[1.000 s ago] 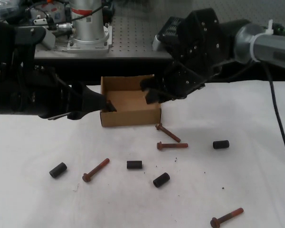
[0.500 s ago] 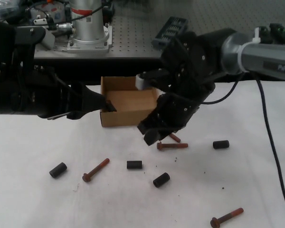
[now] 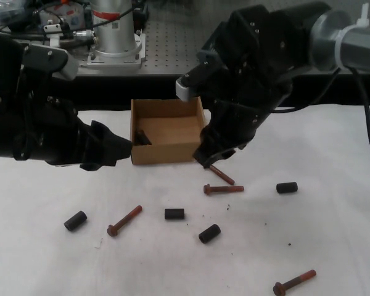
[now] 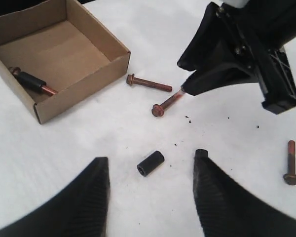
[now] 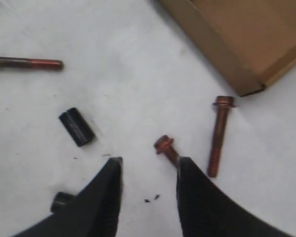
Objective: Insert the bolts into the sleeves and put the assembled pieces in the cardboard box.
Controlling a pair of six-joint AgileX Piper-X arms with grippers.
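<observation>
Two bolts by the cardboard box (image 3: 166, 158) are the hardest to read. In the high view the nearest bolt (image 3: 226, 177) runs out from under the right gripper (image 5: 151, 161) with its head covered. The level bolt (image 3: 224, 189) lies just at 6 o'clock of it. In the right wrist view one of these two shows its head between the spread fingers, and its shank passes behind one finger (image 5: 197, 197); whether they touch cannot be told. That gripper pinches nothing and hangs off the box's 4 o'clock corner, its arm masking the 3 o'clock wall. The lower sleeve (image 3: 209, 233) is half hidden behind the other finger in that wrist view, and the left bolt (image 3: 124, 221) is cut off by the frame there.

The left gripper (image 4: 151, 156) is spread too and holds nothing, at 9 o'clock of the box. Its arm blots out the white cover (image 3: 333, 234) toward 9 and 10 o'clock. The assembled piece (image 4: 30, 82) lies inside the box along its 9 o'clock wall, partly screened by the near wall from above.

The left sleeve (image 3: 75, 221), middle sleeve (image 3: 174, 214) and right sleeve (image 3: 287, 187) lie well apart, with cover showing between them. The widest stretch of cover runs at 3 o'clock, past the right sleeve. The near-edge bolt (image 3: 294, 282) lies at 5 o'clock, its head close to the picture's border. The box's far wall sits near the cover's 12 o'clock edge.
</observation>
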